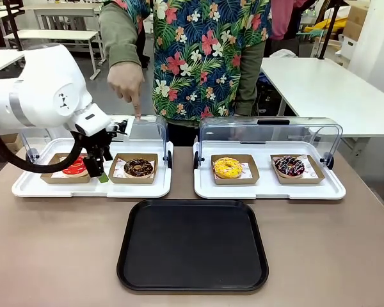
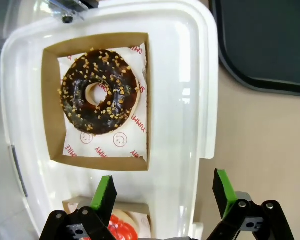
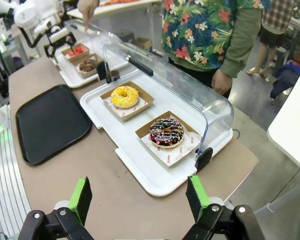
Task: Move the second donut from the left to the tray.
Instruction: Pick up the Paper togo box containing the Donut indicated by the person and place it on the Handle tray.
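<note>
The second donut from the left (image 1: 138,167) is dark chocolate with pale nut speckles, in a small brown cardboard tray on the left white display tray. My left gripper (image 1: 97,171) hangs open just left of it, between it and the red donut (image 1: 75,167). In the left wrist view the speckled donut (image 2: 99,91) lies ahead of the open left gripper (image 2: 163,195), with nothing between the fingers. The black tray (image 1: 192,246) lies flat in front of the display trays, with its corner (image 2: 265,45) at upper right. My right gripper (image 3: 139,200) stands open above the table's end, holding nothing.
A person's hand (image 1: 127,82) points down at the raised clear lid (image 1: 147,128) of the left display tray (image 1: 25,187). The right display tray (image 1: 269,190) holds a yellow donut (image 1: 227,167) and a sprinkled dark donut (image 1: 288,166) under its open lid.
</note>
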### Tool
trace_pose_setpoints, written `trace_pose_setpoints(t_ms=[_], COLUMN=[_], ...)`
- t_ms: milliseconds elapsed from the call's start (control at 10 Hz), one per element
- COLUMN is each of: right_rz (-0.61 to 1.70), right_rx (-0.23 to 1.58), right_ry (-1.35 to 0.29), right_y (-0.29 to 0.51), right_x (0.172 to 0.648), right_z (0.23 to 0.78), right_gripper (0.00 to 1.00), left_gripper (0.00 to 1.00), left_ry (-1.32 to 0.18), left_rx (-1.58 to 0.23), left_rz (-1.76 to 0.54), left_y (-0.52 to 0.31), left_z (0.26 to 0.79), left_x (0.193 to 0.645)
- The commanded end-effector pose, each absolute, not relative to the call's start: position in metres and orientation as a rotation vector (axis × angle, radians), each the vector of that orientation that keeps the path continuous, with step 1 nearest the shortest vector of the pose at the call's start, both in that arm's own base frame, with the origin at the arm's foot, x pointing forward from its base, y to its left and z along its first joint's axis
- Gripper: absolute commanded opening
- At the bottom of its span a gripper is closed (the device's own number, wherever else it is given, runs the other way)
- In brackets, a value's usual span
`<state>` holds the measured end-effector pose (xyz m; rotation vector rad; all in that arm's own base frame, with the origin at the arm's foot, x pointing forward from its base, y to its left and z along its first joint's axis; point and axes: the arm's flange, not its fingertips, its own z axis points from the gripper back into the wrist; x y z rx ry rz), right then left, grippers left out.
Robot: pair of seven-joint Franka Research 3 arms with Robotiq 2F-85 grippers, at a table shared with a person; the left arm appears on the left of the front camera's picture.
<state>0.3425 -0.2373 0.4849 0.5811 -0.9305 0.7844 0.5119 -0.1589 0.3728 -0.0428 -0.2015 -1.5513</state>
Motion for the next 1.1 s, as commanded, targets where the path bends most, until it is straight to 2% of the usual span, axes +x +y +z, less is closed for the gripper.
trace_pose_setpoints(t_ms=[0, 200, 1000], right_rz=[0.800, 0.800, 0.800], right_rx=[0.581, 0.581, 0.581], right_ry=[-0.974, -0.974, -0.974], right_y=[-0.239, -0.239, -0.239], right_x=[0.346, 0.346, 0.346], right_z=[0.485, 0.485, 0.485], right_gripper=[1.00, 1.00, 1.00], left_gripper=[1.00, 1.00, 1.00], left_ry=[-0.170, -0.208, -0.167], left_rx=[-0.002, 0.012, 0.029], left_rz=[-1.545, -1.572, -1.592], left_y=[-0.167, -0.171, -0.175], left_z=[0.364, 0.353, 0.324], left_x=[0.525, 0.530, 0.539])
